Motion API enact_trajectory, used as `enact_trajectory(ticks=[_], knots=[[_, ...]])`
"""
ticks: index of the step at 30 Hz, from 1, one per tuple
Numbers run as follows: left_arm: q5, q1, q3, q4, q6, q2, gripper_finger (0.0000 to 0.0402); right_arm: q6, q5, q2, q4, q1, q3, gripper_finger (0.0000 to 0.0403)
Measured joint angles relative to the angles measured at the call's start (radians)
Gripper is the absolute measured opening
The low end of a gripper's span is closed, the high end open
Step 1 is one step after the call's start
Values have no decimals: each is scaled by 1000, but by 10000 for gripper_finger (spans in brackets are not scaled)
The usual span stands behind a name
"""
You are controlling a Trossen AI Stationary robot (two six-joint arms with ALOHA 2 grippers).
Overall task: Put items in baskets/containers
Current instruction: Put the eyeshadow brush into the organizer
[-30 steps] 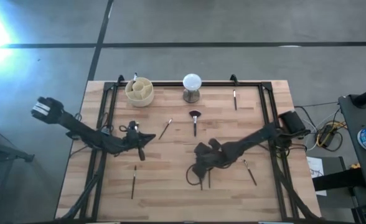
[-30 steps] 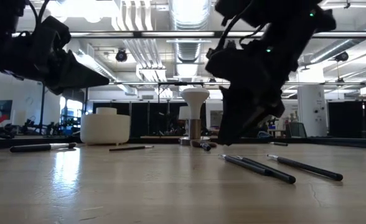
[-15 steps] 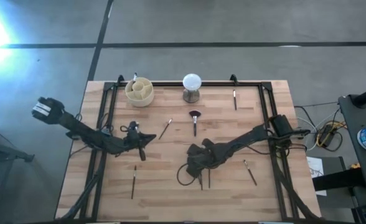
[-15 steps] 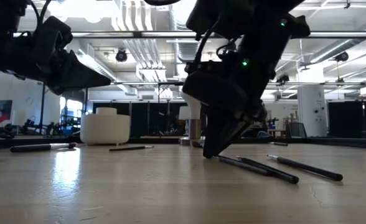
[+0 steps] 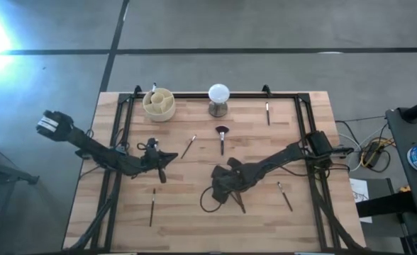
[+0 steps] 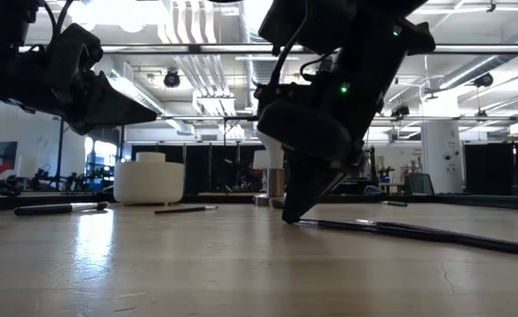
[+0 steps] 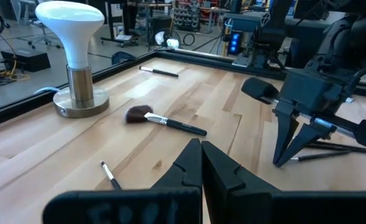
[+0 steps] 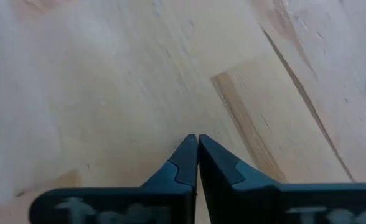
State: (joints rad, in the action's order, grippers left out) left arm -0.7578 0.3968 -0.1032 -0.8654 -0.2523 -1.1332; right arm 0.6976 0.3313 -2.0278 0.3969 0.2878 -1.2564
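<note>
My right gripper [image 5: 230,195] is shut, pointing steeply down over the table's middle, its tips at the tabletop [image 6: 287,217]. Two dark brushes [image 5: 240,204] lie right beside them and stretch away along the table [image 6: 418,234]. The right wrist view [image 8: 197,140] shows bare wood and nothing between the fingers. My left gripper [image 5: 169,159] hangs shut above the table's left half [image 7: 201,146]. The cream cup [image 5: 159,103] stands at the far left with one brush sticking up in it. A fan brush [image 5: 221,134] and other brushes [image 5: 188,146] [image 5: 152,205] [image 5: 285,196] [image 5: 267,112] lie flat. My right gripper's shut fingertips [image 6: 289,211] come steeply from above and stand on or just over the wood, at the end of the two brushes [image 6: 316,223]. Nothing shows pinched between them. Whether they touch the brushes I cannot tell.
A white ball on a metallic stand [image 5: 218,99] stands at the far middle, near the fan brush. A black frame [image 5: 215,95] runs along the table's far and side edges. Bare wood lies along the near edge.
My right gripper has sunk and gone a little toward the table's left edge, rolled somewhat, and shut from slightly open. The two brushes beside it, which lay side by side, have slid and swung on the table and now lie slanted, nearly in one line.
</note>
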Motion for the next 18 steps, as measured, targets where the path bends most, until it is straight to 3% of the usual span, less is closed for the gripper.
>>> enact_trajectory(ticks=[7, 11, 15, 18], knots=[[29, 0, -1, 0, -14, 0, 0, -78, 11, 61, -46, 3, 8, 8], [43, 0, -11, 7, -31, 0, 2, -135, 77, 124, -92, 20, 34, 8], [59, 1, -31, 13, -31, -26, 25, -224, 149, 190, -262, 45, 94, 8], [67, 3, -72, 4, -30, -83, 53, -313, 165, 214, -497, 54, 171, 8]])
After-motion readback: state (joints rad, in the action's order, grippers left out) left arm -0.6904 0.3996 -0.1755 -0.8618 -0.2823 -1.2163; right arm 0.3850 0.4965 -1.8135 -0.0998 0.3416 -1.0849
